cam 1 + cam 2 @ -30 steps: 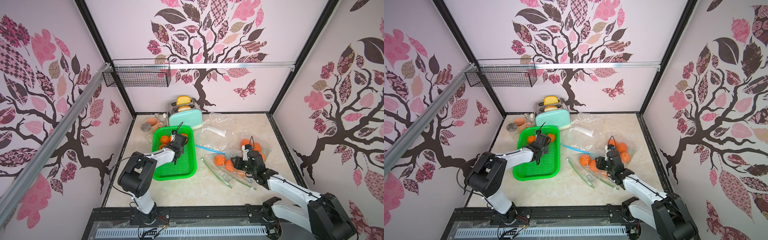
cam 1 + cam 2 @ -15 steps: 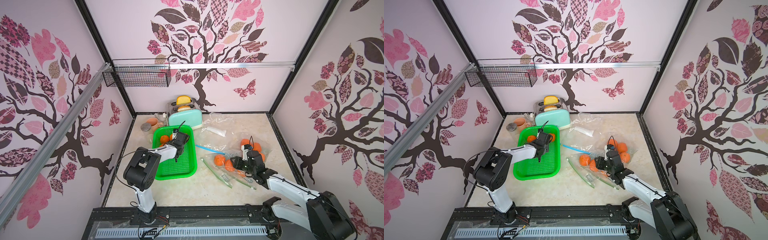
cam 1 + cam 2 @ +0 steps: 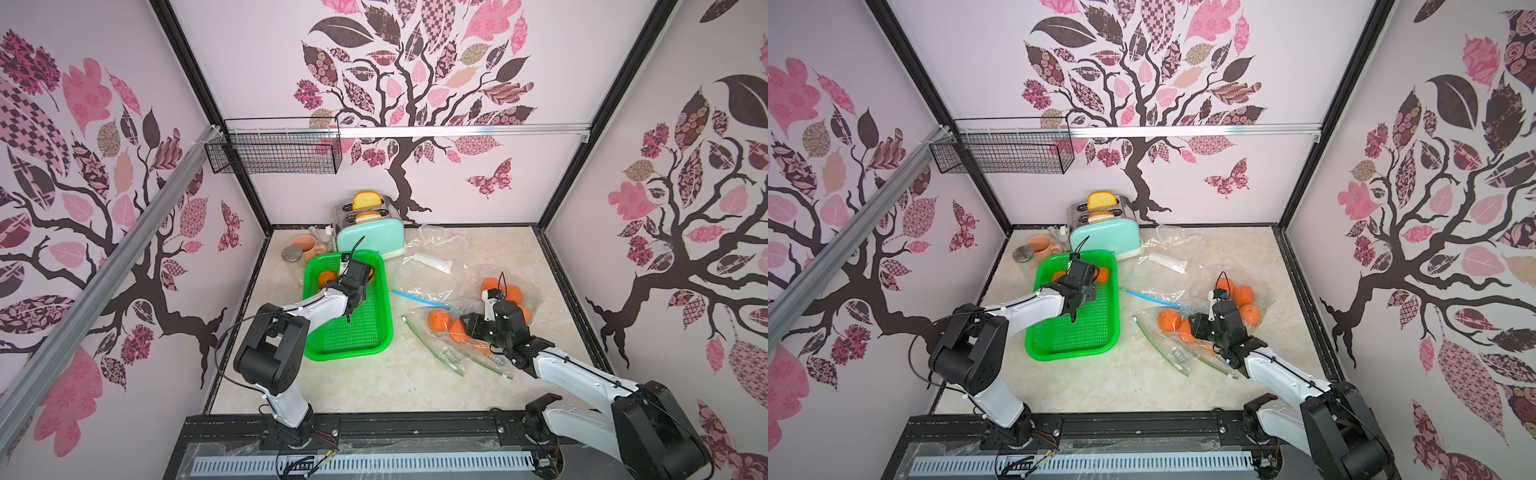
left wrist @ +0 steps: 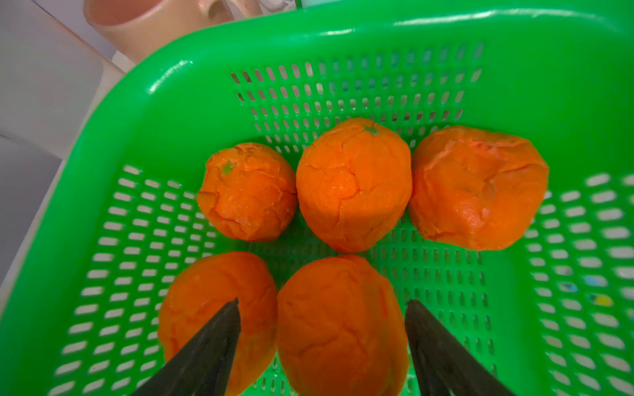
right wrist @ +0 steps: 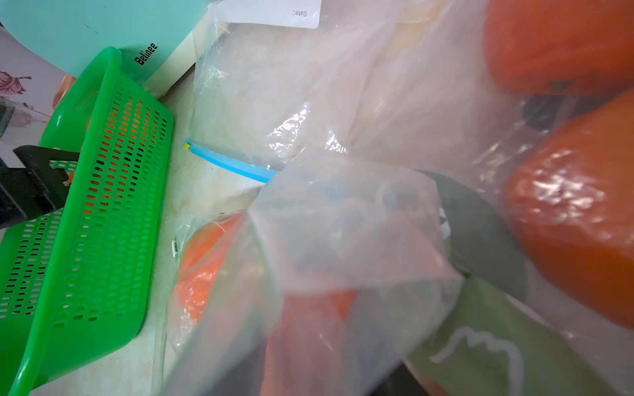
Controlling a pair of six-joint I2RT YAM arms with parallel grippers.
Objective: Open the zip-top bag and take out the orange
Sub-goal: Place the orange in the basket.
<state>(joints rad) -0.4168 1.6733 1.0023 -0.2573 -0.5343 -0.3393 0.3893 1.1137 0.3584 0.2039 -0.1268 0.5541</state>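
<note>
**Oranges pile up in the basket while one bag waits to be emptied.** Five loose oranges (image 4: 353,185) lie at the far end of the green basket (image 3: 348,354), left of centre in both top views. The left gripper (image 4: 322,303) hangs over them with its jaws wide. Its black fingers (image 4: 209,346) stand astride one fruit resting on the mesh floor.

Right of centre and lower in the frame, the zip-top bag (image 3: 457,351) lies crumpled on the marble-patterned table (image 3: 374,390). Its green zip strip (image 3: 432,347) runs on a slant, and three oranges (image 3: 438,319) show through the film. The right gripper (image 3: 468,326) is down on this bag, just beside that fruit. Its wrist view is filled with plastic draped over the fingers, so it cannot be told whether the jaws pinch the film or stand free.

Behind the right gripper, toward the table's right edge, a second clear bag (image 3: 536,305) holds more fruit (image 3: 513,296). An empty bag with a blue zip (image 3: 415,297) lies between the basket and the bags. Another empty bag (image 3: 432,249) sits beside the mint toaster (image 3: 370,241) at the back wall. A pink mug (image 3: 307,247) stands to the toaster's left in the frame.
</note>
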